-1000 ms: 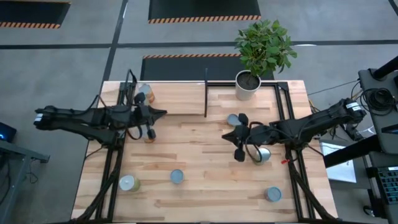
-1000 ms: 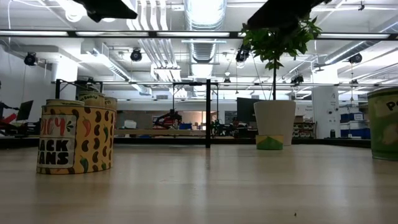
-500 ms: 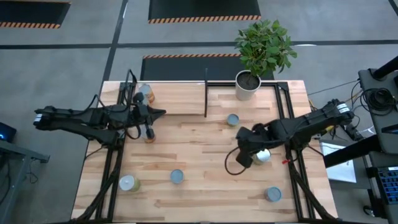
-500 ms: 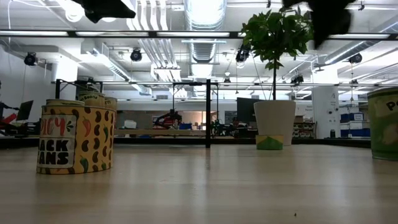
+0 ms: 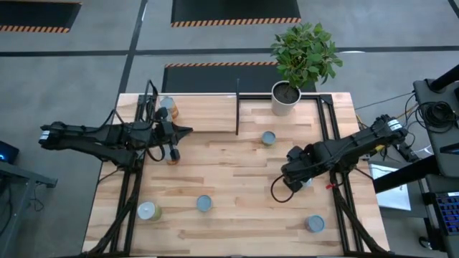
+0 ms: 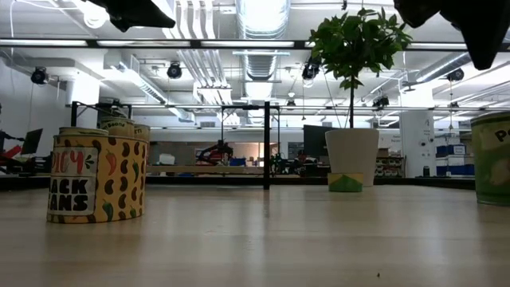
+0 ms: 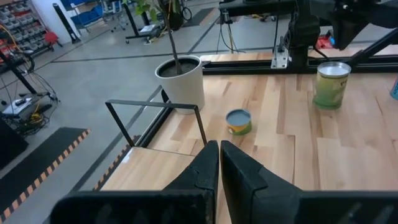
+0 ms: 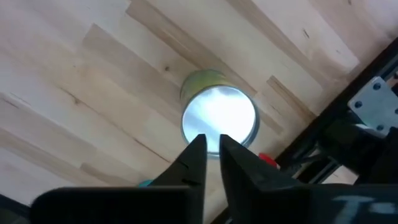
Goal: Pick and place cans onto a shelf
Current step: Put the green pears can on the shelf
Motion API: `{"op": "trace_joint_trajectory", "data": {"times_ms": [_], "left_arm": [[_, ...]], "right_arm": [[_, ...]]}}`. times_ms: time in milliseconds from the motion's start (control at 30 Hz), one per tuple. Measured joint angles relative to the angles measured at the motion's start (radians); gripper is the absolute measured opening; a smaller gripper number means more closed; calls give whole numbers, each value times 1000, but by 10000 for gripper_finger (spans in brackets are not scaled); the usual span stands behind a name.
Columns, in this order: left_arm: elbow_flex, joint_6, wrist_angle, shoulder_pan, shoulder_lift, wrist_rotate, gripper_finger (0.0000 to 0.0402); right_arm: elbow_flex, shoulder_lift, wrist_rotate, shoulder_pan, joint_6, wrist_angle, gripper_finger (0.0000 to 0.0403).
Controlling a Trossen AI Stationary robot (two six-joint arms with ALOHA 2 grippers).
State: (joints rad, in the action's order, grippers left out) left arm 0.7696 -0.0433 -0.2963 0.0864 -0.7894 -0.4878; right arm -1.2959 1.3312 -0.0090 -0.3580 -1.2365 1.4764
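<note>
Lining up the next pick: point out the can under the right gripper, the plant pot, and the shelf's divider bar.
can (image 8: pixel 219 119), right wrist view, on its shiny round top.
plant pot (image 5: pixel 285 101), high view, on its white wall.
divider bar (image 5: pixel 237 107), high view, midway along the black bar.
</note>
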Motion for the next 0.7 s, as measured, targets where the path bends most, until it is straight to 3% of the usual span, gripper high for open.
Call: {"op": "trace_joint_trajectory", "data": {"times_ms": [133, 433, 700], "left_arm": [[0, 0, 0, 0, 1, 0, 0], [0, 0, -3, 0, 1, 0, 0], [0, 0, -3, 0, 0, 0, 0]], "right_arm": [[10, 1, 1, 0, -28, -1, 91], [106, 6, 9, -37, -77, -29, 259], [213, 5, 0, -72, -107, -149, 359]]}}
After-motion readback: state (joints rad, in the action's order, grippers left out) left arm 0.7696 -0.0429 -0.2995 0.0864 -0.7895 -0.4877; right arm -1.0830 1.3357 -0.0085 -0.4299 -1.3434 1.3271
